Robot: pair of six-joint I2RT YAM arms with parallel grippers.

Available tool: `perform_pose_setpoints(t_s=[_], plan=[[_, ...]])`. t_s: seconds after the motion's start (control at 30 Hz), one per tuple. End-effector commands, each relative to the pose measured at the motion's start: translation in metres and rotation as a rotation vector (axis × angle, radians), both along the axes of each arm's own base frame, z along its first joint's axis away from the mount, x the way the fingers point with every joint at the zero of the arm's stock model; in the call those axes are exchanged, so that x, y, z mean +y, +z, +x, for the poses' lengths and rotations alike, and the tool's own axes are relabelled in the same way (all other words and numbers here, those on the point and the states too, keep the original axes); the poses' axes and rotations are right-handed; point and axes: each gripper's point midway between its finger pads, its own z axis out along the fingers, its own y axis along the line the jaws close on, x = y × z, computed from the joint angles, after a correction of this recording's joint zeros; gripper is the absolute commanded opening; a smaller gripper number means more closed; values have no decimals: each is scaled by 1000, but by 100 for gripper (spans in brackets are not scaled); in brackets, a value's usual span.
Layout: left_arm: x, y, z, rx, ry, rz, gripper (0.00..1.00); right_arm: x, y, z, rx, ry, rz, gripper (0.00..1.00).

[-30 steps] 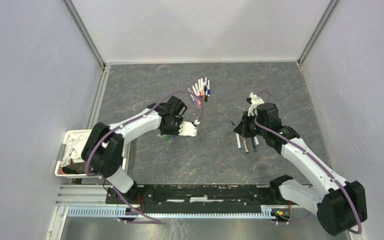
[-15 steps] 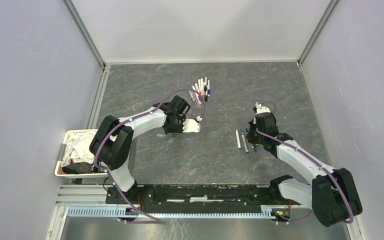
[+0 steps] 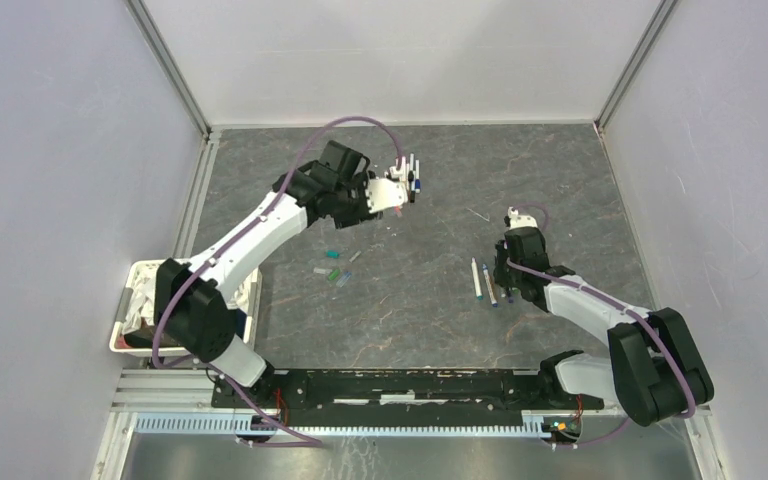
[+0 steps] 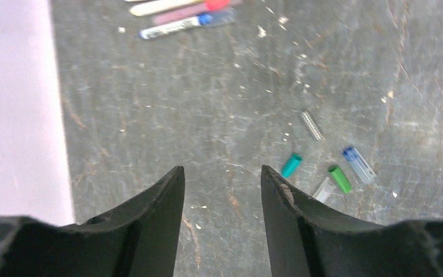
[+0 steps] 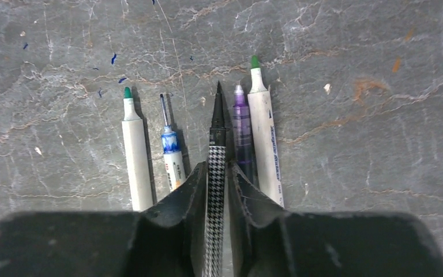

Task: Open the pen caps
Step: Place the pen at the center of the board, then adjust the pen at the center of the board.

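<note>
A: Overhead, how far along?
B: Partway: stubby coloured plastic caps (image 3: 334, 268) lie loose left of centre; capped white-barrelled pens (image 3: 412, 168) lie far, by the left gripper (image 3: 407, 195)
A: Left wrist?
B: Spread, empty
A: Right wrist?
B: Right gripper (image 5: 215, 170) flanks a houndstooth pen (image 5: 217, 124); whether it pinches, I cannot tell. The uncapped pens (image 5: 137, 167) lie parallel, near-to-far, tips pointing away from it

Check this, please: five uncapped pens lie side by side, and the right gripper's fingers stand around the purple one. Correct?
No. The right gripper stands around the checkered black-tipped pen, not the purple pen beside it, as the right wrist view shows. The rest is right.
</note>
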Motion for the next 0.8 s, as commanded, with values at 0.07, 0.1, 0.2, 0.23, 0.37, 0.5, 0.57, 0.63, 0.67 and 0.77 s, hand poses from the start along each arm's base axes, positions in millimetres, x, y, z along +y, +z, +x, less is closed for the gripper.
perform_pose_setpoints(t_s=[0.07,0.1,0.2,0.23,0.37,0.5,0.57,0.63,0.67,0.77], plan=[[0,43,13,25,180,-202,69,-2,18,14,-73,-27,2,32],[0,44,16,33,203,-226,76,-2,22,15,-79,-30,9,35],[3,49,31,26,274,-293,87,5,43,24,-126,-27,42,41],[5,50,37,19,299,-312,97,8,52,29,-148,-26,59,42],[12,47,54,34,392,-360,100,22,84,51,-232,-9,123,49],[23,41,68,47,490,-397,100,44,101,87,-255,24,175,55],[28,40,76,32,531,-416,100,58,110,113,-273,41,193,57],[34,40,84,21,574,-433,100,74,115,142,-280,58,216,62],[38,42,87,11,598,-437,100,84,111,158,-269,67,226,63],[49,39,91,6,646,-441,100,115,109,200,-264,107,246,66]])
